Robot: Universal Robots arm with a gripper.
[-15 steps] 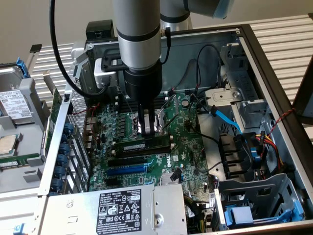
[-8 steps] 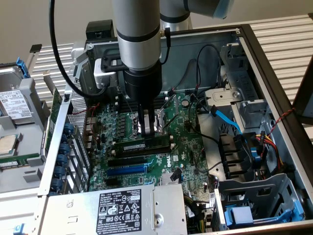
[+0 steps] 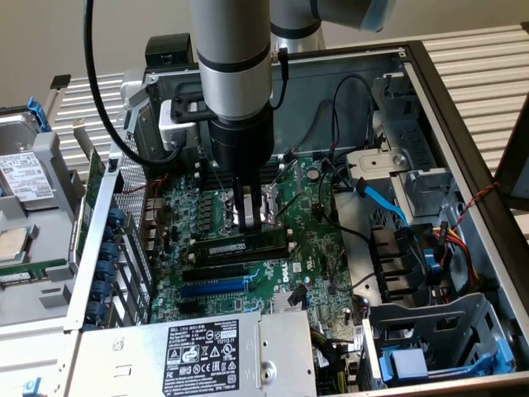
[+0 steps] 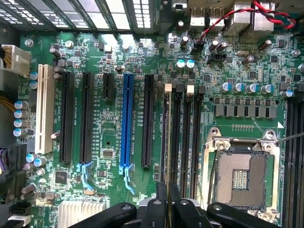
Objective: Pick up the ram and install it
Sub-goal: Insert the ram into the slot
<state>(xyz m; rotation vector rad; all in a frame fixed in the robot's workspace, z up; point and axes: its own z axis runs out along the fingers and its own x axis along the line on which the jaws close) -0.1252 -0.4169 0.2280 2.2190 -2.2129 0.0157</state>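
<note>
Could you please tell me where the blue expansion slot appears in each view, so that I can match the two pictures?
Exterior view: the blue expansion slot lies across the green motherboard, between the CPU socket and the labelled power supply.
Wrist view: the blue expansion slot runs between black slots, several slots away from the CPU socket.
Shared landmark: the CPU socket.

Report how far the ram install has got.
Pickup looks done: the tool grips the ram. In hand: the ram stands on edge along the black memory slots beside the CPU socket. Left: seating; whether it is pressed fully home cannot be told.
</note>
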